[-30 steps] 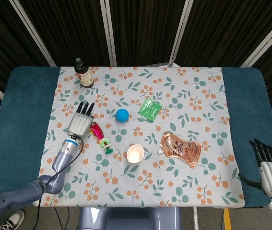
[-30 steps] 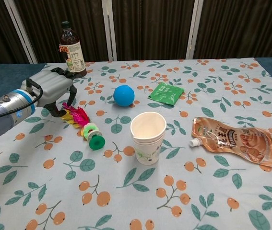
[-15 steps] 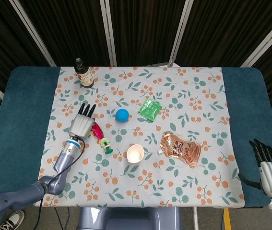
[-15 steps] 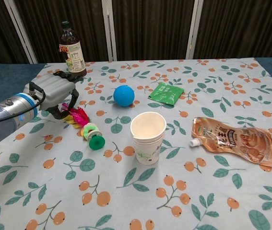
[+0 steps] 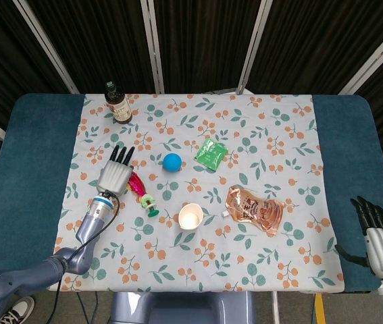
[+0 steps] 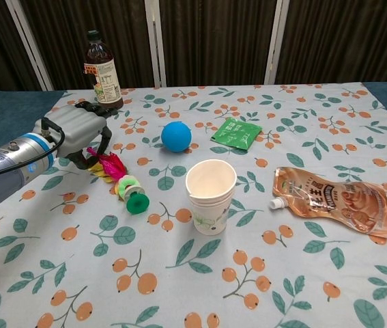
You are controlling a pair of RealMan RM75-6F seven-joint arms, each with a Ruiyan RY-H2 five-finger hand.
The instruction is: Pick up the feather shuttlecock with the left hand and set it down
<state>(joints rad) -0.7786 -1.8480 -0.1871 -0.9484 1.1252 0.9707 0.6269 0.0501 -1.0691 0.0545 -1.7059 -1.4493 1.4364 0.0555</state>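
Dark curtain panels back a surface (image 5: pixel 36 169) padded in blue and spread with a cloth (image 5: pixel 279 135) printed in orange fruit and green leaves. On the cloth's left half lies the feather shuttlecock (image 5: pixel 141 191) (image 6: pixel 121 177), tipped on its side, pink and yellow feathers pointing toward the robot's left hand (image 5: pixel 113 174) (image 6: pixel 76 130), green base toward the near edge. That hand is just beside and partly over the feathers, fingers (image 5: pixel 121 155) stretched and slightly apart in the head view; it grips the feathers between thumb and finger. Near the shuttlecock's right sit a blue ball (image 5: pixel 171 161) (image 6: pixel 176 136) and stacked paper cups (image 5: pixel 190 216) (image 6: pixel 211 195). Farther out lie a green sachet (image 5: pixel 211 154) (image 6: pixel 236 132) and an orange spouted pouch (image 5: pixel 254 209) (image 6: pixel 332 199), with a brown bottle (image 5: pixel 118 103) (image 6: pixel 102 71) upright at the far left. The right hand (image 5: pixel 378 233) rests well apart at the surface's right edge, fingers extended, empty.
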